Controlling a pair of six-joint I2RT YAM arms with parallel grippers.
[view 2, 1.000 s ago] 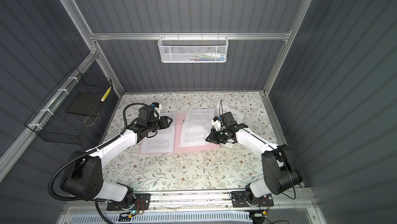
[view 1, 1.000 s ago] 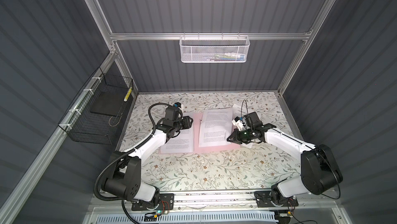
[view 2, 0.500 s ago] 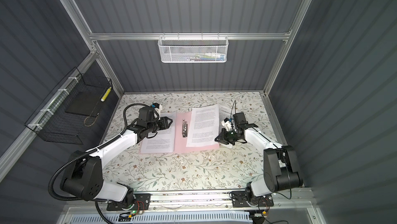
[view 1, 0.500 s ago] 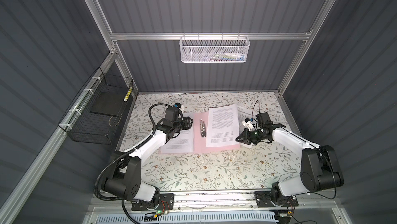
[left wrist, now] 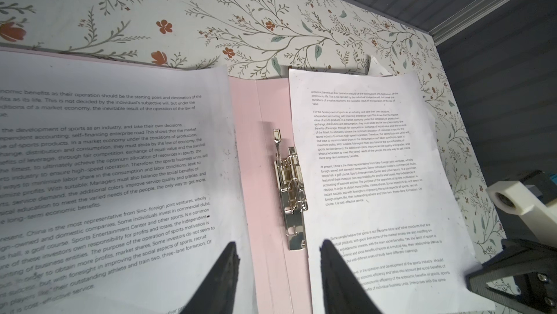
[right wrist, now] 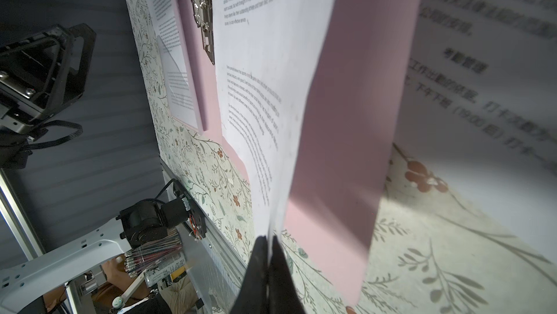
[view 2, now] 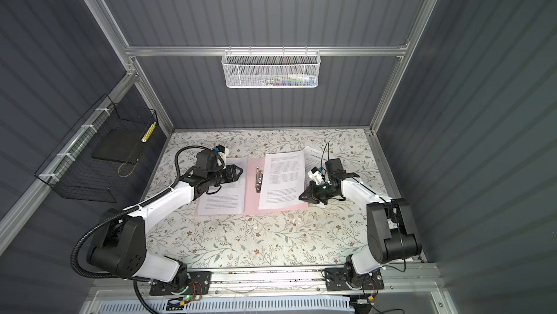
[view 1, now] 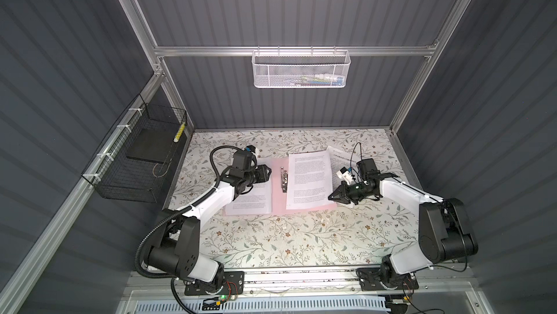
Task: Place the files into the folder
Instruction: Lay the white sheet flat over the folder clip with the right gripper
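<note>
Two files lie on the open pink folder (view 1: 276, 198): left sheet (view 1: 254, 201) and right sheet (view 1: 309, 181), flanking its metal clip (view 1: 284, 178); the right gripper (view 1: 331, 198) pinches the right sheet's edge, likely to square it; the left gripper (view 1: 268, 172) hovers half-open; a logo-headed sheet (view 1: 338, 159) waits outside

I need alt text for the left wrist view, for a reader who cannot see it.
An open pink folder lies on a flowered table, a metal clip at its spine, one printed sheet on one flap and a second sheet over the other. The left hand, open, points at the spine.
</note>
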